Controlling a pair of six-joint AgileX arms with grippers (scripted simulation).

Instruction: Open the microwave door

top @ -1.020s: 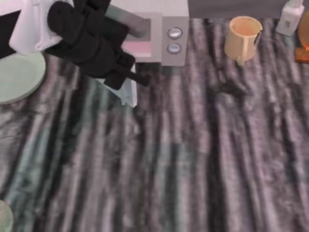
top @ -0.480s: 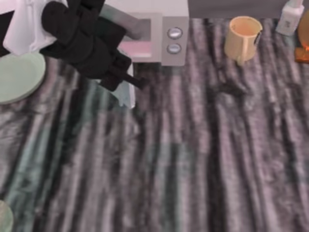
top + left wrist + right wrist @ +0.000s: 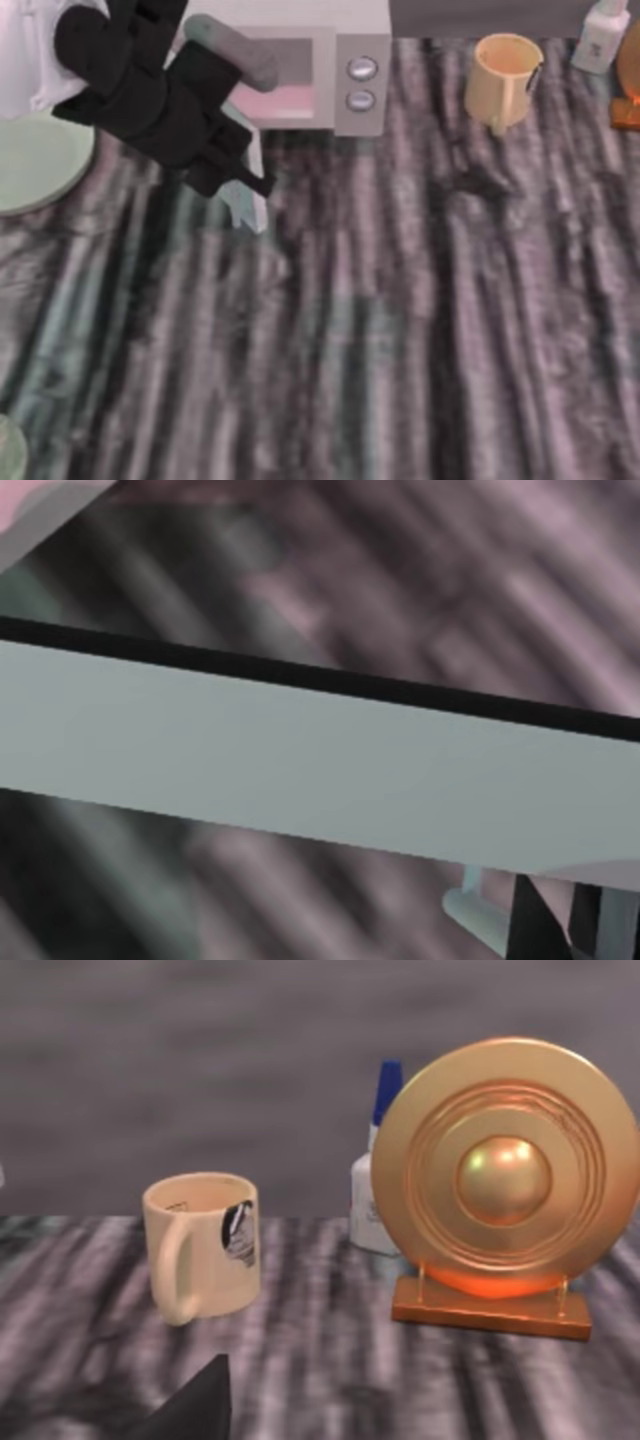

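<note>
Top view: the left claw (image 3: 235,180) sits at the microwave door (image 3: 248,205), which juts edge-on toward the desk's (image 3: 420,330) near side from the microwave (image 3: 330,70) at the far left; its grip I cannot tell. One mug (image 3: 503,80), two knobs.

Left wrist: the door's edge crosses the frame.

Right wrist: parked, facing one gold disc (image 3: 505,1185).
</note>
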